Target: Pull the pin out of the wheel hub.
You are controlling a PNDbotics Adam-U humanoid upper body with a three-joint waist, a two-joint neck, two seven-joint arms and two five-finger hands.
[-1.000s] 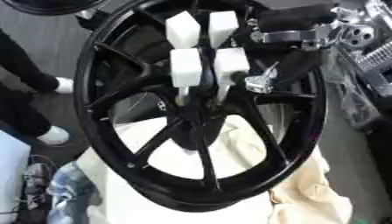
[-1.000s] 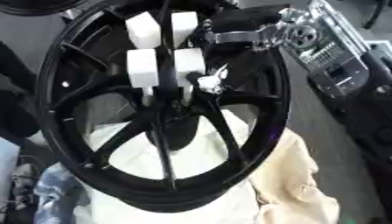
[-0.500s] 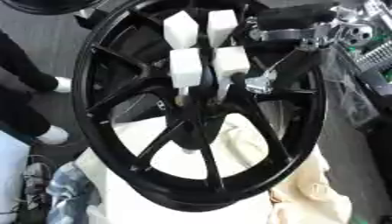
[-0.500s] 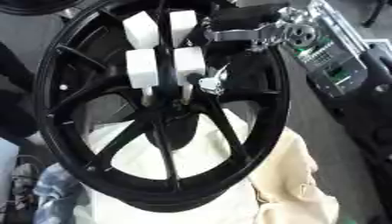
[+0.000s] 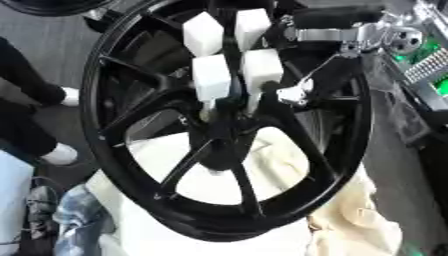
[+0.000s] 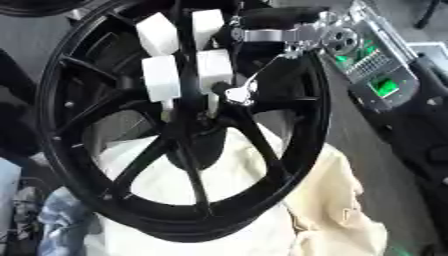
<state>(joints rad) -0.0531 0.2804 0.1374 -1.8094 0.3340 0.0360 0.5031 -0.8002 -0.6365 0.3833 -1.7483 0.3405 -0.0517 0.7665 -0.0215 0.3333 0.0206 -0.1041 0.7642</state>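
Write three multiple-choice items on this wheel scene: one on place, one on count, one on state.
1. Where do the white blocks sit?
A. over the wheel's upper half, above the hub
B. on the cloth outside the rim
C. on the floor

2. How many white blocks show?
A. two
B. four
C. six

3. The cloth under the wheel is
A. rolled into a tube
B. rumpled
C. hung up

Key:
1 A: the white blocks stand over the spokes of the wheel, above the hub.
2 B: two pairs are visible.
3 B: the cloth lies in folds at the lower right.
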